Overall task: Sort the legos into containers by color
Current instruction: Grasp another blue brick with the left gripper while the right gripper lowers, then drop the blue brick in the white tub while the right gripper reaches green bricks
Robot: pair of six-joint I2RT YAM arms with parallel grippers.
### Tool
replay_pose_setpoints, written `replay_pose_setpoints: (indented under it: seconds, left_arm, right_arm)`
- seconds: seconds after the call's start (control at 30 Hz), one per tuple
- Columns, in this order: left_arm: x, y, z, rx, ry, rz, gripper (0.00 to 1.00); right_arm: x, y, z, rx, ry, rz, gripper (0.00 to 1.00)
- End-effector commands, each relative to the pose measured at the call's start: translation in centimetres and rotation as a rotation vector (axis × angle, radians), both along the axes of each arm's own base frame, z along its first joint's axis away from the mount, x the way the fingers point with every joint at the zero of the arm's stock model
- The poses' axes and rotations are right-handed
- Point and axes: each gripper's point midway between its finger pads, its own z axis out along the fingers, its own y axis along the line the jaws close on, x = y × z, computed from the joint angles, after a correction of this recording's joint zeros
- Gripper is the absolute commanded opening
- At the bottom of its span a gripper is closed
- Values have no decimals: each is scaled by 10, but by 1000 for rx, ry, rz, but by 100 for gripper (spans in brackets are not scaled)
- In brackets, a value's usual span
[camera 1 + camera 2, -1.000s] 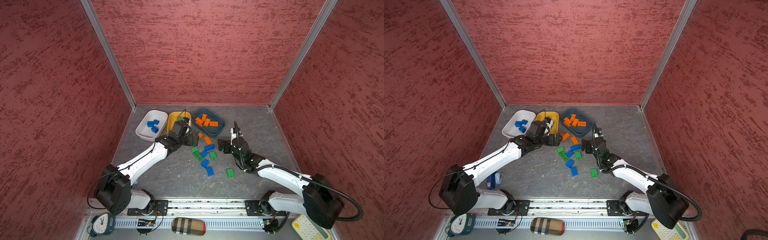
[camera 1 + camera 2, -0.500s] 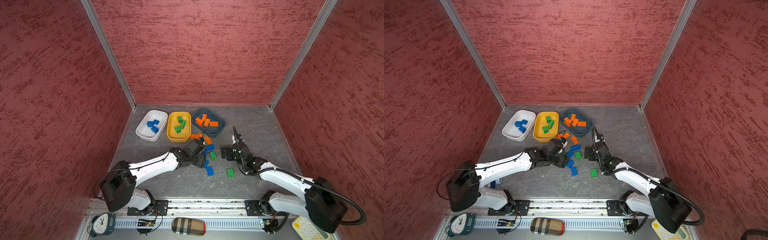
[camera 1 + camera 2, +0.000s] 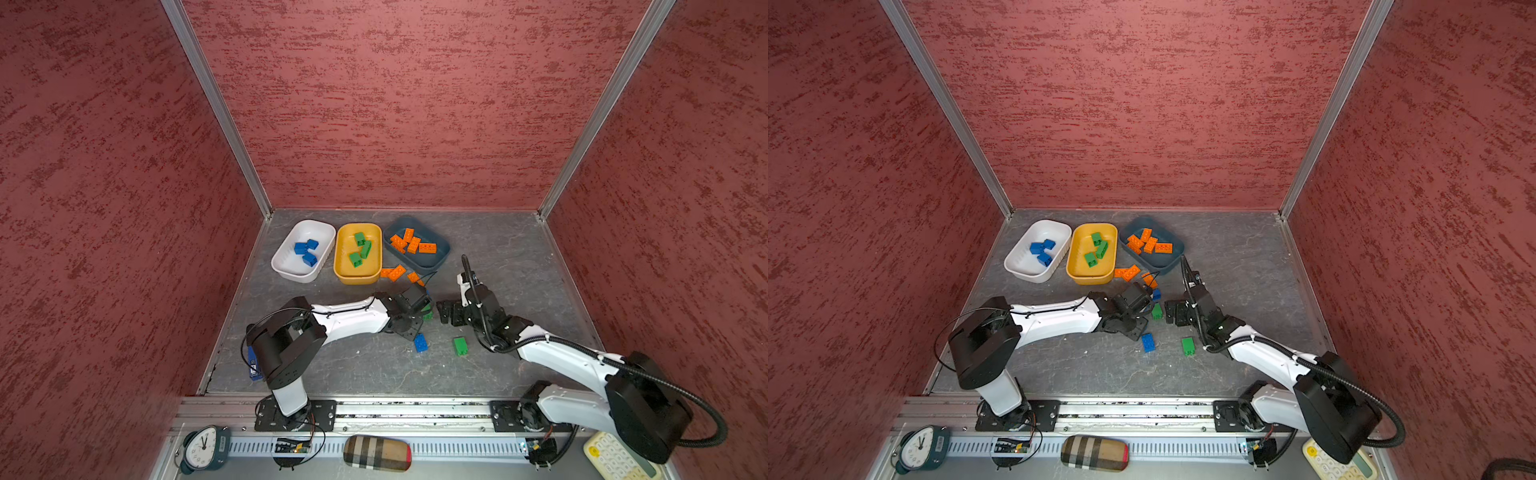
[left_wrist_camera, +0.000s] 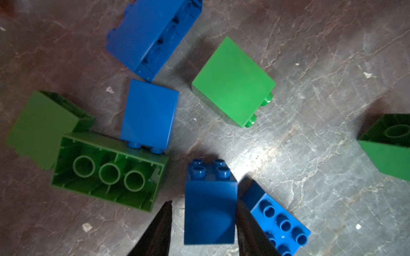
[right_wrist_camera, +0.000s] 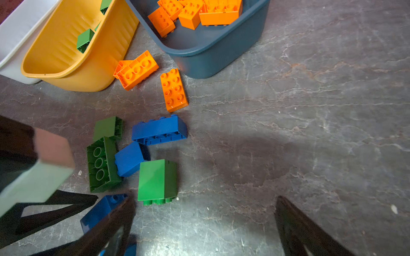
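Three containers stand at the back: white [image 3: 286, 270] with blue legos, yellow [image 3: 357, 278] with green ones, teal [image 3: 440, 257] with orange ones. Loose legos lie in front, among them orange [image 3: 392, 272], blue [image 3: 420, 343] and green [image 3: 459, 345]. My left gripper [image 4: 203, 212] is low over the pile [image 3: 422, 309], its jaws astride an upright blue brick [image 4: 209, 221]. One finger [image 4: 246, 221] touches the brick; the other [image 4: 159, 223] stands a little off it. My right gripper [image 5: 205, 199] hangs open and empty just right of the pile [image 3: 446, 311], beside a green brick [image 5: 157, 179].
Red walls close in the grey table on three sides. Along the front rail lie a clock [image 3: 203, 446], a plaid case [image 3: 376, 453] and a keypad [image 3: 615, 457]. A long blue brick [image 4: 277, 221] lies right against my left gripper's finger.
My left arm has swung from over the yellow tub down to the loose pile, and its jaws have narrowed round a blue brick. My right gripper has shifted slightly toward the front.
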Motion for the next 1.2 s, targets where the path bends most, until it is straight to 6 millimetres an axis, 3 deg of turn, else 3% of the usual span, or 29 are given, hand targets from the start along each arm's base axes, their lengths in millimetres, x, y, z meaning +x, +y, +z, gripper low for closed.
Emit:
replay_pose_setpoints:
  seconds: [0.0, 0.1, 0.27, 0.53, 0.67, 0.8, 1.03, 1.17]
  left_arm:
    - [2, -4, -6, 22, -3, -22, 46]
    - [5, -7, -11, 32, -4, -31, 45]
    - [15, 0, -17, 70, -41, 4, 33]
    - [64, 57, -14, 134, -129, 319, 30]
    - [65, 75, -14, 90, -103, 392, 30]
    - [58, 92, 1, 37, -128, 443, 31]
    - [52, 168, 25, 45, -200, 670, 31]
    - [57, 208, 50, 18, -255, 775, 32]
  right_arm:
    - [3, 1, 9, 22, -46, 2, 99]
    - [2, 3, 10, 24, -47, 18, 99]
    - [-1, 10, 9, 30, -32, 62, 99]
    - [-3, 39, 2, 77, -6, 185, 99]
    - [2, 51, -1, 64, -1, 222, 99]
    - [7, 64, -3, 53, 5, 264, 99]
    - [17, 89, -7, 39, 7, 338, 99]
    - [21, 102, -8, 11, 1, 376, 99]
